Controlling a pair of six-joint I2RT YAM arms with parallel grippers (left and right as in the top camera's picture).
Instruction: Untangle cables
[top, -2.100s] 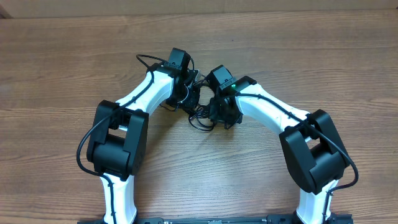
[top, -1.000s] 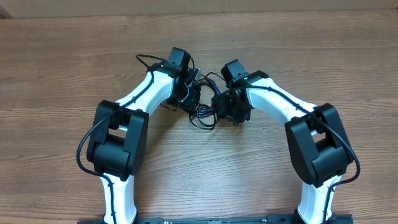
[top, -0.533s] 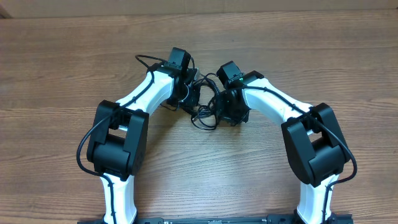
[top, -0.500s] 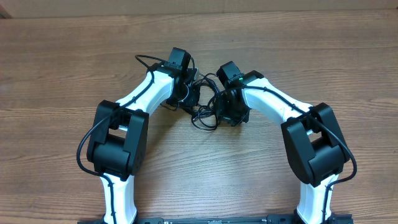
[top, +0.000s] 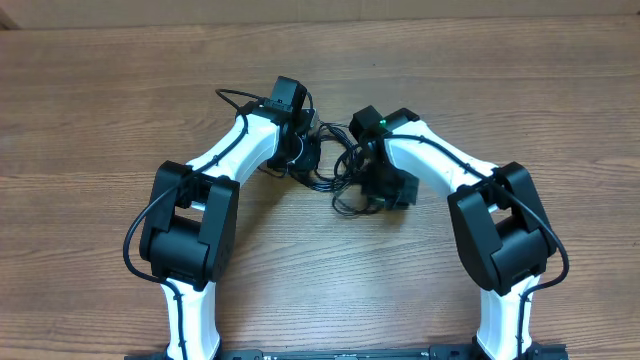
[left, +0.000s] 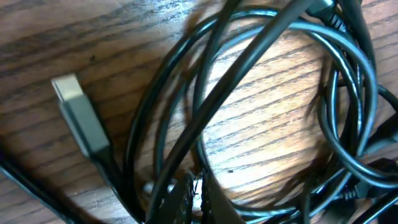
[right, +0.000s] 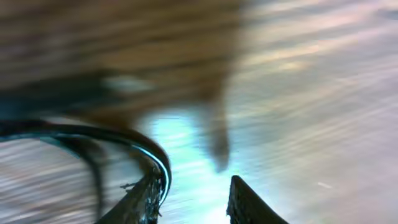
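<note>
Closed left tool (left: 198, 191); right tool (right: 194, 188) ajar

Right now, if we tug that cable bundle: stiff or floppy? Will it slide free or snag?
Likely floppy: the cables lie in loose, overlapping loops flat on the table. They would probably snag rather than slide free, since the strands cross each other several times. The silver-tipped plug looks light and may simply drag along.

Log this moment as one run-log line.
left gripper: shut on cables | right gripper: open, cable against it | USB plug: lying on table | cables: tangled
</note>
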